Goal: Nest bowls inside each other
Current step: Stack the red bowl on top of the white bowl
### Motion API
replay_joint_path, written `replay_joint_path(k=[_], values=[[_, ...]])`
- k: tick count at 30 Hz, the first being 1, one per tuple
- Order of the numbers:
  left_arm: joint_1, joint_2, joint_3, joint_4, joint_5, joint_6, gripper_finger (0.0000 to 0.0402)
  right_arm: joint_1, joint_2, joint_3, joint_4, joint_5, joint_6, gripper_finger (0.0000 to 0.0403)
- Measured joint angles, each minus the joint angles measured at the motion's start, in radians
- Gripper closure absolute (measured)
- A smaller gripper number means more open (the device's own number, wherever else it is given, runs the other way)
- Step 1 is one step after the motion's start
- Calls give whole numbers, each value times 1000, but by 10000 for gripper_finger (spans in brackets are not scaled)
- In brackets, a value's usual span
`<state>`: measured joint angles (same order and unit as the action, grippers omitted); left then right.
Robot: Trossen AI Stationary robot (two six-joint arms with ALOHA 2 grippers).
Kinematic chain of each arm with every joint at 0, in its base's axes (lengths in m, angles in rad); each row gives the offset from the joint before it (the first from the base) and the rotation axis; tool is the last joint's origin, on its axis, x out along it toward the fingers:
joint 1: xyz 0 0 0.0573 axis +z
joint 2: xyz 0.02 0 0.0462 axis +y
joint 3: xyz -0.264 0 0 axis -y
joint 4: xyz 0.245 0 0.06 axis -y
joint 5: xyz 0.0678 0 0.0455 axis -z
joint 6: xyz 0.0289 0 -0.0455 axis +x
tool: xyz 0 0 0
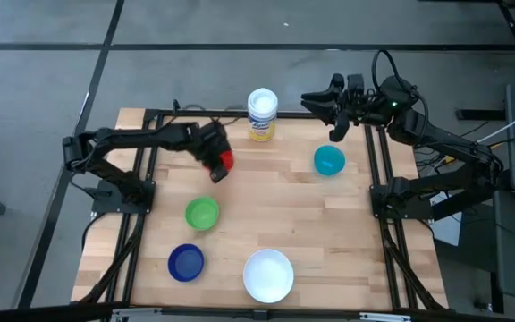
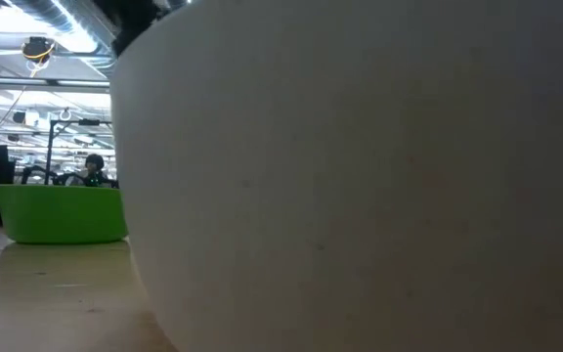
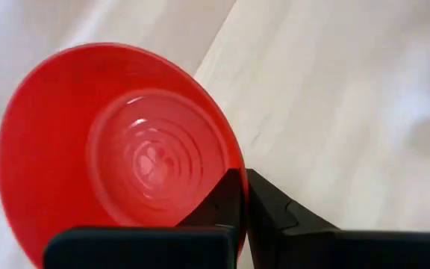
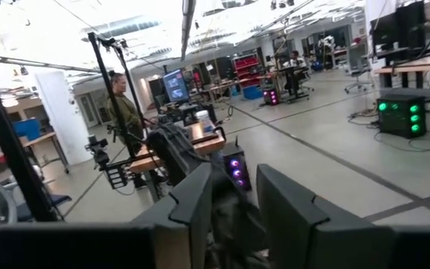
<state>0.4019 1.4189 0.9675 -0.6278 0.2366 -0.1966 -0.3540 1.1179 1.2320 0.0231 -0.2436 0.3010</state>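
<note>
Red bowl (image 1: pixel 224 162) sits pinched at its rim in your left end effector (image 1: pixel 215 165), beside the canister (image 1: pixel 262 114); green bowl (image 1: pixel 202 213), blue bowl (image 1: pixel 186 261), white bowl (image 1: pixel 267 274) and teal bowl (image 1: pixel 329 160) lie empty and apart on the worktop (image 1: pixel 275 197). Your right end effector (image 1: pixel 336 131) hangs part-open, holding nothing.

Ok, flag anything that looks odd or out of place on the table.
Only the canister by the table's far edge isn't a bowl. The red bowl is up in the air, pinched by its rim in the left gripper. The green, blue, teal and white bowls sit upright and apart.
</note>
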Motion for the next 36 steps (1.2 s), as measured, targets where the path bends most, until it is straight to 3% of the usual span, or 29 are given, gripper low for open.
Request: replay_joint_path(k=[4, 9, 15, 22, 27, 32, 36], values=[[-24, -2, 185, -44, 119, 80, 399, -25, 0, 0, -6, -7, -36, 289], [-131, -2, 357, -80, 267, 136, 399, -91, 0, 0, -124, -8, -100, 273], [-312, 33, 419, -142, 258, 132, 399, -185, 29, 0, -237, -7, -186, 256], [-497, 105, 455, -105, 198, 62, 399, -351, 137, 0, -264, 2, -258, 248], [-550, 215, 623, -101, 152, 67, 399, -487, 191, -17, -288, -17, -310, 253], [-585, 390, 812, -168, 153, 124, 399, -613, 196, -26, -279, -139, -305, 260], [-636, 516, 896, -187, 175, 155, 399, -660, 183, -26, -281, -208, -305, 261]])
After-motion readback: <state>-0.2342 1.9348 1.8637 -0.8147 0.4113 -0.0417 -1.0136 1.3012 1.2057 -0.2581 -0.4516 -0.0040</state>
